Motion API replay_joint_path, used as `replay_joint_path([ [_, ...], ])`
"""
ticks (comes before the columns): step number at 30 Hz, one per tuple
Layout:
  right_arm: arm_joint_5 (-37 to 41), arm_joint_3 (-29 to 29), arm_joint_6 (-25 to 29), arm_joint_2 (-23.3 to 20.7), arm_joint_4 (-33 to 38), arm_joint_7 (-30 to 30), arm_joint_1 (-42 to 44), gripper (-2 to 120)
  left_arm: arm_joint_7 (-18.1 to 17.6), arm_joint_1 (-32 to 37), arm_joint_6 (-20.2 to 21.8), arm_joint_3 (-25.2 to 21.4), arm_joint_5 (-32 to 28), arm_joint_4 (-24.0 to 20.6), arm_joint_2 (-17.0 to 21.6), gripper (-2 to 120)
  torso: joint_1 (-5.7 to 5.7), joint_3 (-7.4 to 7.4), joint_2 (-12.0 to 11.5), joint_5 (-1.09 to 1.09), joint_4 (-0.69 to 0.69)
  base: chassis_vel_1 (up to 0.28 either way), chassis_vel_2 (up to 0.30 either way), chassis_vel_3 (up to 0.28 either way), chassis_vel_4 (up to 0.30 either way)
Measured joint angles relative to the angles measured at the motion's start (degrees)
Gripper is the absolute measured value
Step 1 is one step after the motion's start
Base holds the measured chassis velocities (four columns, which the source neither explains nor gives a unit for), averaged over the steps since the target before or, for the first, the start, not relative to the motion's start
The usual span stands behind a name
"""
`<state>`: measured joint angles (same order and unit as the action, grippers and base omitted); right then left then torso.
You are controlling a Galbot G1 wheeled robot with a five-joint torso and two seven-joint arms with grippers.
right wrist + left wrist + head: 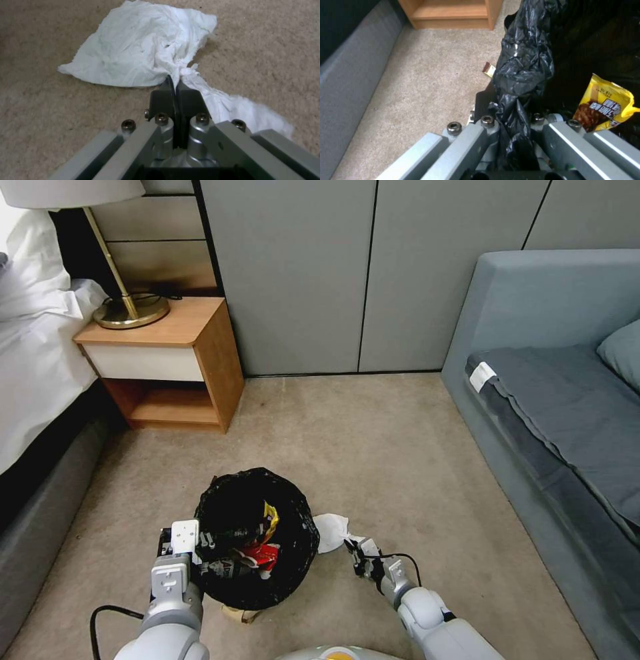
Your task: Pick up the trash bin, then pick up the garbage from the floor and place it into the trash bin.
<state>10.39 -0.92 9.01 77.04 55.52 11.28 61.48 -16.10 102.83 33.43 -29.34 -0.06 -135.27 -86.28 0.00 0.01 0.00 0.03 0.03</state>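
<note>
The trash bin point(257, 537), lined with a glossy black bag point(523, 57), is held up off the beige carpet right before me. My left gripper point(202, 543) point(510, 117) is shut on its near-left rim, pinching the liner. Inside the bin lie a yellow snack wrapper point(270, 517) point(603, 105) and a red-white carton point(260, 557). Just right of the bin, a white tissue point(331, 532) point(140, 50) spreads over the carpet. My right gripper point(352, 550) point(174, 83) is shut on a twisted part of the tissue.
A wooden nightstand point(167, 360) with a brass lamp point(130, 310) stands back left beside the bed point(33, 373). A grey sofa point(560, 400) fills the right side. A small brown scrap point(240, 615) point(489, 69) lies on the floor by the bin.
</note>
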Motion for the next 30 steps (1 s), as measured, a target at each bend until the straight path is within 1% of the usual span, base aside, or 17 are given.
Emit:
replay_joint_path([
  [3, 0.33, -0.24, -0.03, -0.23, 0.87, -0.19, 0.43, 0, 0.0, -0.06, 0.0, 0.03, -0.02, 0.0, 0.0, 1, 0.0, 0.0, 0.0, 0.0, -0.01, 0.0, 0.0, 0.0, 0.0],
  [6, 1.07, -1.1, -0.04, -0.72, 2.9, -0.2, 1.44, 0, 0.01, -0.16, 0.0, 0.07, -0.04, 0.03, 0.02, 1, 0.0, 0.01, -0.01, -0.01, -0.06, 0.0, 0.0, 0.0, 0.0],
  [10, 2.07, -2.42, 0.58, -1.16, 5.44, -0.2, 2.48, 0, 0.01, -0.16, 0.0, 0.17, -0.05, 0.04, 0.05, 1, 0.0, 0.01, -0.01, -0.03, -0.04, 0.0, 0.0, 0.0, 0.0],
  [13, 3.34, -5.19, 2.99, -1.48, 10.35, -0.42, 3.84, 0, 0.01, -0.09, 0.0, 0.2, -0.05, -0.02, 0.11, 1, 0.0, 0.0, -0.01, -0.03, -0.04, 0.0, 0.0, 0.0, 0.0],
  [14, 3.34, -5.19, 2.99, -1.48, 10.35, -0.42, 3.84, 0, 0.01, -0.09, 0.0, 0.2, -0.05, -0.02, 0.11, 1, 0.0, 0.0, -0.01, -0.03, -0.04, 0.0, 0.0, 0.0, 0.0],
  [16, 4.69, -7.61, 4.45, -1.75, 15.55, -0.81, 4.72, 0, 0.02, 0.09, 0.0, 0.2, -0.05, -0.06, 0.18, 1, 0.0, 0.0, -0.01, -0.02, -0.03, 0.0, 0.0, 0.0, 0.0],
  [17, 4.69, -7.61, 4.45, -1.75, 15.55, -0.81, 4.72, 0, 0.02, 0.09, 0.0, 0.2, -0.05, -0.06, 0.18, 1, 0.0, 0.0, -0.01, -0.02, -0.03, 0.0, 0.0, 0.0, 0.0],
  [18, 5.66, -8.6, 4.67, -2.0, 18.48, -0.96, 5.18, 0, 0.01, 0.14, 0.0, 0.21, -0.06, -0.06, 0.21, 1, 0.0, 0.0, -0.01, -0.02, -0.03, 0.0, 0.0, 0.0, 0.0],
  [19, 6.93, -10.19, 4.61, -2.44, 23.11, -0.96, 5.92, 0, 0.02, 0.16, -0.01, 0.21, -0.05, -0.06, 0.22, 1, 0.0, 0.0, -0.01, -0.03, -0.03, 0.0, 0.0, 0.0, 0.0],
  [20, 6.93, -10.19, 4.61, -2.44, 23.11, -0.96, 5.92, 0, 0.02, 0.16, -0.01, 0.21, -0.05, -0.06, 0.22, 1, 0.0, 0.0, -0.01, -0.03, -0.03, 0.0, 0.0, 0.0, 0.0],
  [23, 9.57, -13.12, 3.78, -3.78, 36.58, -0.74, 7.97, 0, 0.01, 0.09, -0.03, 0.57, 0.13, 0.04, 0.1, 1, 0.0, 0.0, -0.01, -0.04, -0.05, 0.0, 0.0, 0.0, 0.0],
  [24, 9.96, -13.47, 3.59, -4.13, 40.82, -0.57, 8.55, 0, 0.02, 0.01, -0.03, 0.72, 0.19, 0.15, 0.02, 1, 0.0, -0.01, -0.01, -0.05, -0.03, 0.0, 0.0, 0.0, 0.0],
  [25, 9.96, -13.47, 3.59, -4.13, 40.82, -0.57, 8.55, 0, 0.02, 0.01, -0.03, 0.72, 0.19, 0.15, 0.02, 1, 0.0, -0.01, -0.01, -0.05, -0.03, 0.0, 0.0, 0.0, 0.0],
  [26, 9.94, -13.61, 3.58, -4.51, 45.64, 0.07, 9.26, 0, 0.02, -0.1, -0.04, 0.86, 0.25, 0.3, -0.03, 1, 0.0, 0.0, -0.01, -0.05, -0.04, 0.0, 0.0, 0.0, 0.0],
  [28, 9.23, -12.78, 4.1, -5.2, 52.65, 1.89, 10.51, 0, 0.02, -0.22, -0.04, 1.05, 0.41, 0.47, -0.11, 1, 0.0, -0.01, -0.01, -0.05, -0.04, 0.0, 0.0, 0.0, 0.0],
  [29, 9.23, -12.78, 4.1, -5.2, 52.65, 1.89, 10.51, 0, 0.02, -0.22, -0.04, 1.05, 0.41, 0.47, -0.11, 1, 0.0, -0.01, -0.01, -0.05, -0.04, 0.0, 0.0, 0.0, 0.0],
  [30, 8.6, -11.68, 4.53, -5.54, 55.29, 3.0, 11.17, 0, 0.02, -0.23, -0.04, 1.14, 0.45, 0.5, -0.13, 1, 0.0, -0.01, -0.01, -0.03, -0.04, 0.0, 0.0, 0.0, 0.0],
])
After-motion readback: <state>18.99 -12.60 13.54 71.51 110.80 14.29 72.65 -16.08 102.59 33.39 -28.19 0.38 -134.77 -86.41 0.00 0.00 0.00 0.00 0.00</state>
